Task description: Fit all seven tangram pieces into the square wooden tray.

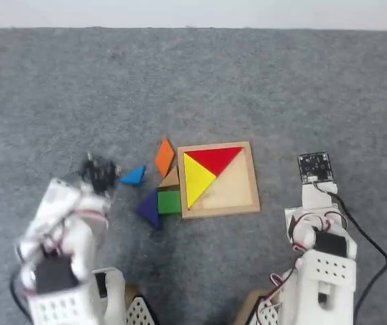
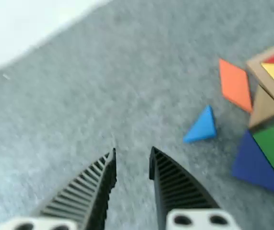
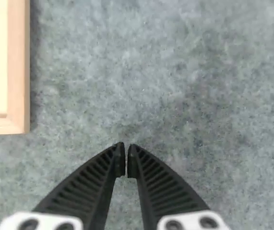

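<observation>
The square wooden tray (image 1: 220,211) holds a red triangle (image 1: 213,159) and a yellow triangle (image 1: 196,179). Just left of the tray lie an orange parallelogram (image 1: 165,157), a tan triangle (image 1: 171,179), a green square (image 1: 169,202) and a dark blue triangle (image 1: 150,208). A small light blue triangle (image 1: 133,177) lies apart, further left. My left gripper (image 2: 132,155) hangs open and empty over bare carpet, short of the light blue triangle (image 2: 201,127). My right gripper (image 3: 126,149) is shut on nothing, over carpet beside the tray's corner (image 3: 19,72).
Grey carpet covers the whole table. The left arm (image 1: 68,223) stands at the front left and the right arm (image 1: 318,230) at the front right of the tray. The tray's right half shows bare wood (image 1: 234,189).
</observation>
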Robot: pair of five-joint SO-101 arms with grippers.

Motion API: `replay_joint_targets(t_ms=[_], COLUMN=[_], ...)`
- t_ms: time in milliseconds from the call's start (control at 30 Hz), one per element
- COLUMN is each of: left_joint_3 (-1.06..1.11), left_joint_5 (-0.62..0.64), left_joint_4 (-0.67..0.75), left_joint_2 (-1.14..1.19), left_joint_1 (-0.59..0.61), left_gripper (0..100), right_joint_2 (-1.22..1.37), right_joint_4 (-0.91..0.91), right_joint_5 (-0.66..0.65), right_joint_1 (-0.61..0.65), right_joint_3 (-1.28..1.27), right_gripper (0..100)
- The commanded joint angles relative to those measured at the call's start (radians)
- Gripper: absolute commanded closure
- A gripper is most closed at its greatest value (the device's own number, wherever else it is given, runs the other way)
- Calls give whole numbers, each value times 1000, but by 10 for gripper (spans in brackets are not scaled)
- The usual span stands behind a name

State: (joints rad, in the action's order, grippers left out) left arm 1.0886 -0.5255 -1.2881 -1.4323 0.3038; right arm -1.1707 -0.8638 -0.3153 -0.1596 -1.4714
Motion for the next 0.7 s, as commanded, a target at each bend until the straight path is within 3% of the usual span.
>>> replay_joint_targets(t_ms=[0,133,333,667], left_joint_3=[-435,-769,-1018,-1063], left_joint_5=[40,44,107,161], left_joint_4=[-138,-296,-255,-86], left_joint_2=[655,1103,1498,1626], left_joint_1=[-35,-167,-270,-402], left_gripper=[882,880,850,863], right_joint_2=[-105,-206,-308,-337], right_joint_4=[-18,-16,-19,-19], right_joint_5=[3,3,-5,-43], right_joint_1=[-5,-5,-7,-5], right_joint_3=[-14,-60,-103,-123], right_gripper=[976,976,976,976])
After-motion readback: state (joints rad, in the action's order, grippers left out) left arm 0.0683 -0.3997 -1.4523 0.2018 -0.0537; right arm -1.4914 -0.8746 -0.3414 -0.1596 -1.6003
